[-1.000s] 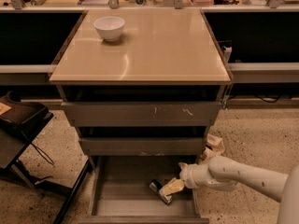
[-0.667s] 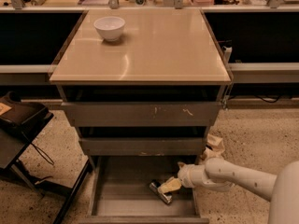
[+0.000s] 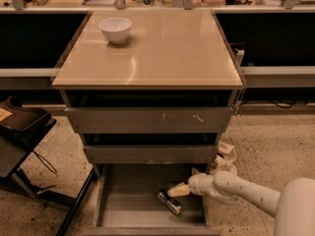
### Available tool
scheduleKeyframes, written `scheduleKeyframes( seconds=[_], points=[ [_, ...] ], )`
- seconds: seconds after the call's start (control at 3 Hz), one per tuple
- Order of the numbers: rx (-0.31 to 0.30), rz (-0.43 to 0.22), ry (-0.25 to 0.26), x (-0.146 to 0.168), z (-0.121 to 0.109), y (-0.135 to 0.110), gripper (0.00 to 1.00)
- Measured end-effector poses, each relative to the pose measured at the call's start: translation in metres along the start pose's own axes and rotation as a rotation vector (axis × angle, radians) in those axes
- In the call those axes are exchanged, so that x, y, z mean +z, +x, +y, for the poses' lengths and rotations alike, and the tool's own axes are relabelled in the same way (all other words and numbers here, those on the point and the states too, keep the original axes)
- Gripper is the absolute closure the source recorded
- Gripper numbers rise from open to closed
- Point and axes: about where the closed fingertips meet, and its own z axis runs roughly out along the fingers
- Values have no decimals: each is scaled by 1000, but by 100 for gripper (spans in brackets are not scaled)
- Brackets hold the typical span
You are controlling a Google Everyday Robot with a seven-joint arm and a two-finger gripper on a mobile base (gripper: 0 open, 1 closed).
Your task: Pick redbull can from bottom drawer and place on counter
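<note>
Sitting on the left of the bench (image 3: 162, 58) is a white bowl (image 3: 115, 29), and low down in the open bottom drawer (image 3: 125, 200) the redbull can (image 3: 169, 202) lies on its side, the gripper (image 3: 178, 191) just beside it, spread or pinching I cannot tell, its arm (image 3: 246, 193) cut off at right.

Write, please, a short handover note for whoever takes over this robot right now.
The hand is low inside the open bottom drawer, at the upper end of the can; whether it touches the can is unclear.
The can lies on its side on the drawer floor, right of centre, not lifted.
The counter holds a white bowl at its back left.
Done: drawer open, hand at the can.
Left: grasp the can, lift it out, and set it on the counter.
</note>
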Motion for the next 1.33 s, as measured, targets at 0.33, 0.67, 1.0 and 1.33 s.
scheduleKeyframes(
  seconds=[0.33, 0.67, 1.0, 1.33],
  points=[
    [52, 18, -31, 22, 2, 21, 0],
    [172, 40, -92, 75, 28, 85, 0],
    [171, 39, -92, 75, 28, 84, 0],
    [133, 91, -60, 85, 39, 89, 0]
  ],
)
